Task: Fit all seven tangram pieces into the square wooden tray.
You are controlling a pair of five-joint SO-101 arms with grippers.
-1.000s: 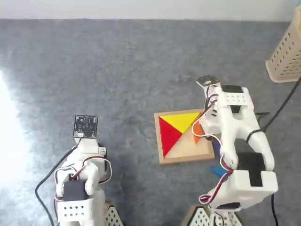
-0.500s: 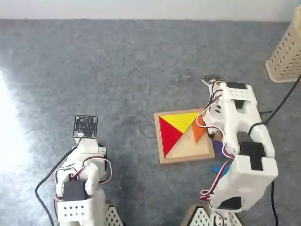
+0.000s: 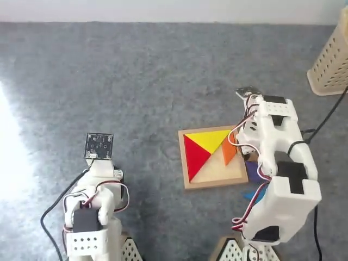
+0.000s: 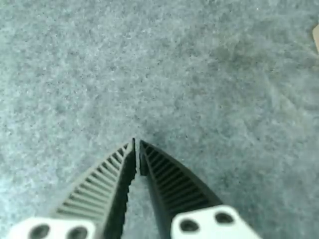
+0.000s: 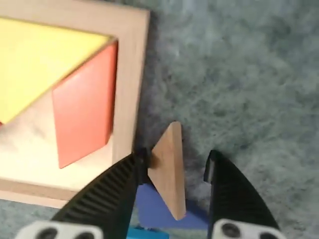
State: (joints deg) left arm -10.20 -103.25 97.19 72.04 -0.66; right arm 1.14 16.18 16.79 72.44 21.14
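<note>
The square wooden tray (image 3: 186, 163) lies on grey carpet and holds a yellow triangle (image 3: 208, 140), a red triangle (image 3: 195, 155) and an orange piece (image 3: 229, 153). My right arm (image 3: 269, 136) hangs over the tray's right edge. In the right wrist view my right gripper (image 5: 175, 157) is open just outside the tray rim (image 5: 137, 74), its fingers either side of a plain wooden triangle (image 5: 167, 169) lying on a blue piece (image 5: 157, 211). A cyan piece (image 3: 252, 194) lies beside the blue piece (image 3: 252, 171). My left gripper (image 4: 135, 145) is shut and empty over bare carpet.
A perforated cream basket (image 3: 331, 60) stands at the far right edge. My left arm (image 3: 92, 209) sits at the front left, well away from the tray. Open carpet stretches across the back and the left.
My right arm has shifted a little to the right, off the tray, and the orange piece now shows lying in the tray. The left arm has not moved.
</note>
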